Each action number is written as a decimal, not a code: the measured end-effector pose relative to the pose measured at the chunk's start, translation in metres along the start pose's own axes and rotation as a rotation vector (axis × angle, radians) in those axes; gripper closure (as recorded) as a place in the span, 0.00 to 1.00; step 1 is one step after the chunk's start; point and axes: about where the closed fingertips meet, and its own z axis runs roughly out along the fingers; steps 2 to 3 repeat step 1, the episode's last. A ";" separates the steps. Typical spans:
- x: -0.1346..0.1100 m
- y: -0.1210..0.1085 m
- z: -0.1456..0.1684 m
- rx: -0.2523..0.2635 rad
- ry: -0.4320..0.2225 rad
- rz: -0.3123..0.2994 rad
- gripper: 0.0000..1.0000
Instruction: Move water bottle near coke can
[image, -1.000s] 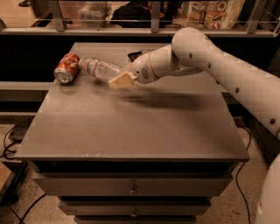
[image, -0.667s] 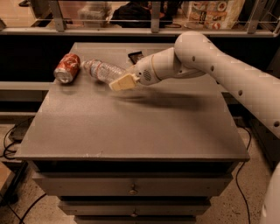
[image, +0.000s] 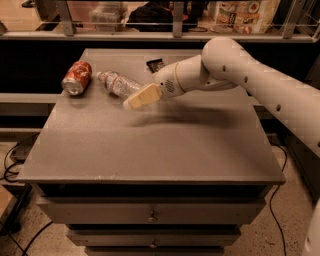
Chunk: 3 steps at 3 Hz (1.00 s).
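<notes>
The water bottle (image: 118, 84), clear and crinkled with a white cap, lies on its side at the back left of the grey table (image: 150, 145). The coke can (image: 76, 78), red with a silver top, lies on its side just left of the bottle, a small gap between them. My gripper (image: 136, 100) reaches in from the right. Its cream tip sits at the bottle's right end, just in front of it. I cannot see whether it touches the bottle.
A flat dark snack bar wrapper (image: 155, 65) lies at the back of the table, behind my wrist. My white arm (image: 240, 70) spans the right back part of the table. Drawers (image: 150, 215) are below the front edge, and a railing with shelves runs behind.
My gripper has shifted slightly down and right in the view, toward the table's front. The bottle has shifted slightly right, away from the can, and the can has stayed in place.
</notes>
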 end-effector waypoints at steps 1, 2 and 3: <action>0.000 0.000 0.000 0.000 0.000 0.000 0.00; 0.000 0.000 0.000 0.000 0.000 0.000 0.00; 0.000 0.000 0.000 0.000 0.000 0.000 0.00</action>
